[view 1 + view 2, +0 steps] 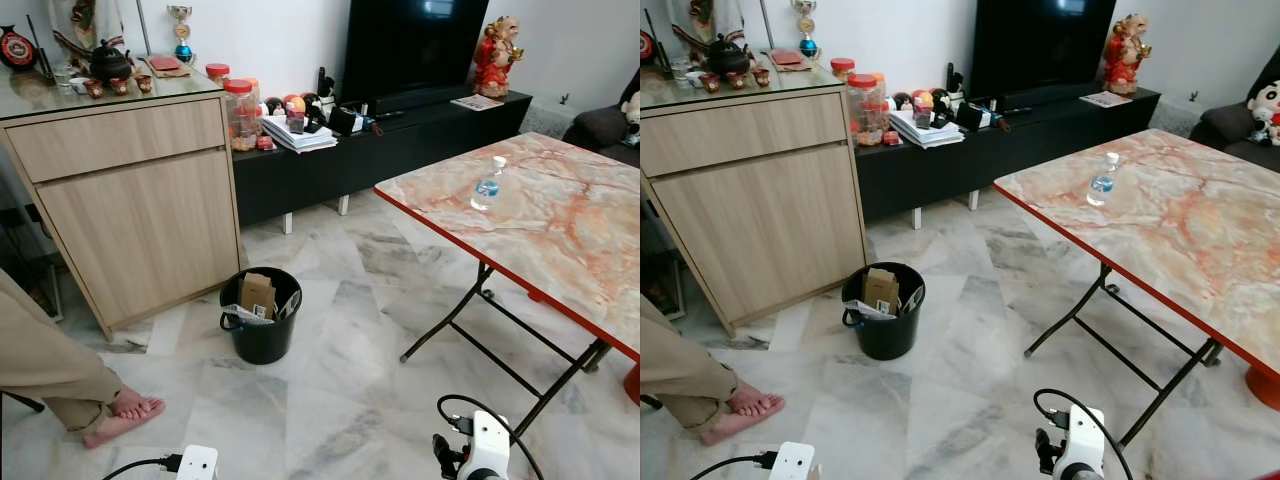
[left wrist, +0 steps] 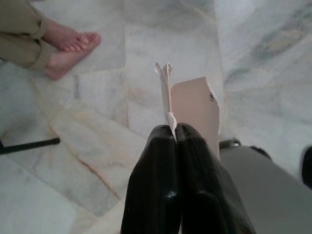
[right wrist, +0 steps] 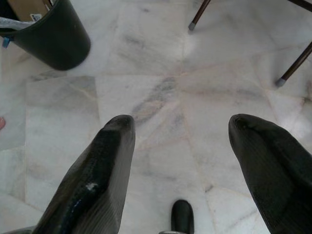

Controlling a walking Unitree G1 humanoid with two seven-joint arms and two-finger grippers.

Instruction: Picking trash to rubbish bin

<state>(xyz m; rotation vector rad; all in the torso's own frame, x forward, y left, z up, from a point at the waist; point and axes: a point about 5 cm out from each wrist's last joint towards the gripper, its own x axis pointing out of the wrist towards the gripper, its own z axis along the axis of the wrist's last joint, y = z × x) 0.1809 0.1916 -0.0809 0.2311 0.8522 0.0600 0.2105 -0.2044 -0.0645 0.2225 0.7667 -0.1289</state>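
Pressed tight together, the two glossy black fingers of the left gripper (image 2: pixel 173 134) pinch a thin, stiff scrap of pale beige cardboard (image 2: pixel 195 109) with a torn white edge, held low over the grey-veined white marble floor (image 2: pixel 97 141). Spread wide with nothing between them, the matte black fingers of the right gripper (image 3: pixel 183 129) hang above the same polished tiles.

Just beyond the left gripper rests a person's bare foot (image 1: pixel 125 412) below a tan trouser leg (image 1: pixel 45 365).

Farther on stands the round black plastic rubbish bin (image 1: pixel 261 338), already holding a brown cardboard piece (image 1: pixel 257 292) and crumpled white wrappers, close to the front corner of a light wood-grain cabinet (image 1: pixel 130 215) with a glass top.

On the robot's right, a folding table (image 1: pixel 560 235) with a pink-and-orange marbled top, red rim and thin dark metal legs carries a small clear plastic water bottle (image 1: pixel 488 186), upright near its far edge.

Against the far wall, a long low black TV bench (image 1: pixel 400 140) bears red-lidded jars (image 1: pixel 240 110), stacked papers and a dark flat screen (image 1: pixel 410 45).
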